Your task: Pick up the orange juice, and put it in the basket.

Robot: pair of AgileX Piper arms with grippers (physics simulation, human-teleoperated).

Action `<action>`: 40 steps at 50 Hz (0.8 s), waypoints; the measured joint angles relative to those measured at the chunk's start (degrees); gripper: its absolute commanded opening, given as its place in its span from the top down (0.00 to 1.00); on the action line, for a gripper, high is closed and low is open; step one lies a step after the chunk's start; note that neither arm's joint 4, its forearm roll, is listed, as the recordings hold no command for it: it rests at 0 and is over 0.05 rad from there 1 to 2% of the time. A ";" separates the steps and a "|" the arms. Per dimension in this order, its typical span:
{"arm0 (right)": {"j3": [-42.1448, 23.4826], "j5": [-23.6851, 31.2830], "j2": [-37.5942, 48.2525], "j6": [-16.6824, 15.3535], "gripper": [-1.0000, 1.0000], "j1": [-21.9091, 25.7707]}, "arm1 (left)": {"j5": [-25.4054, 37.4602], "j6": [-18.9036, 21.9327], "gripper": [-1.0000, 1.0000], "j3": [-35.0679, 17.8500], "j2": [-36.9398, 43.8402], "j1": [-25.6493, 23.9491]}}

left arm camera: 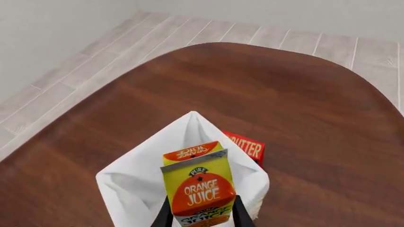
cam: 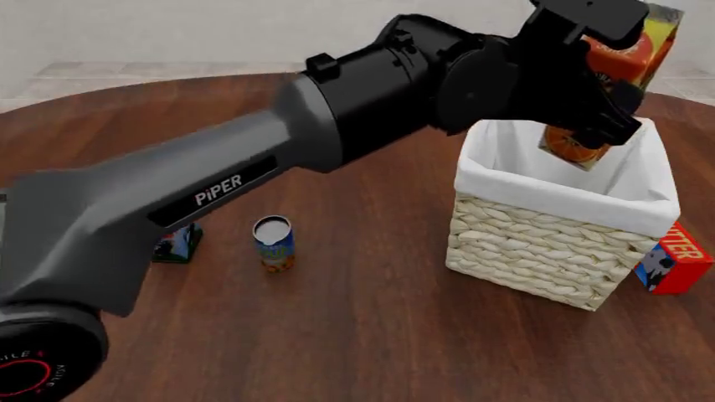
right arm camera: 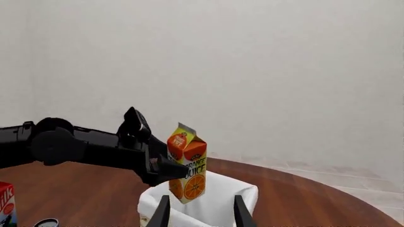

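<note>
Orange juice (right arm camera: 188,163) hung clamped between the left jaws (left arm camera: 202,216), tilted, gable top uppermost, directly above the basket (cam: 547,243). Right jaws (right arm camera: 200,213) stood apart, holding nothing. Below lay a dark wooden counter (left arm camera: 303,104), pale tiled floor beyond.

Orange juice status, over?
Left gripper shut on orange juice, held above basket, not yet released. Right gripper open, empty, standing off. Nothing blocking the drop.

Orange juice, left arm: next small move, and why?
Probably lower it straight down, then release. The left end effector holds the orange juice in the air above the basket, its base roughly level with the white-lined rim, so letting go now risks a tumble.
</note>
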 measured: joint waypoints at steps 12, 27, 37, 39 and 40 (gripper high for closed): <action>1.12 -0.59 0.00 0.20 0.00 -0.19 | 0.43 -0.26 1.00 -3.07 3.51 1.24; 2.00 -1.08 0.00 0.52 0.00 -0.45 | -0.35 -0.87 1.00 -4.50 6.09 2.62; 2.54 -1.38 0.00 0.70 0.00 -0.58 | 0.15 -0.87 1.00 -6.71 7.94 3.17; 2.73 -1.49 0.00 0.73 0.00 -0.58 | 0.19 -0.93 1.00 -7.10 8.33 3.15; 2.81 -1.53 0.00 0.75 0.00 -0.59 | 0.21 -0.96 1.00 -7.27 8.52 3.13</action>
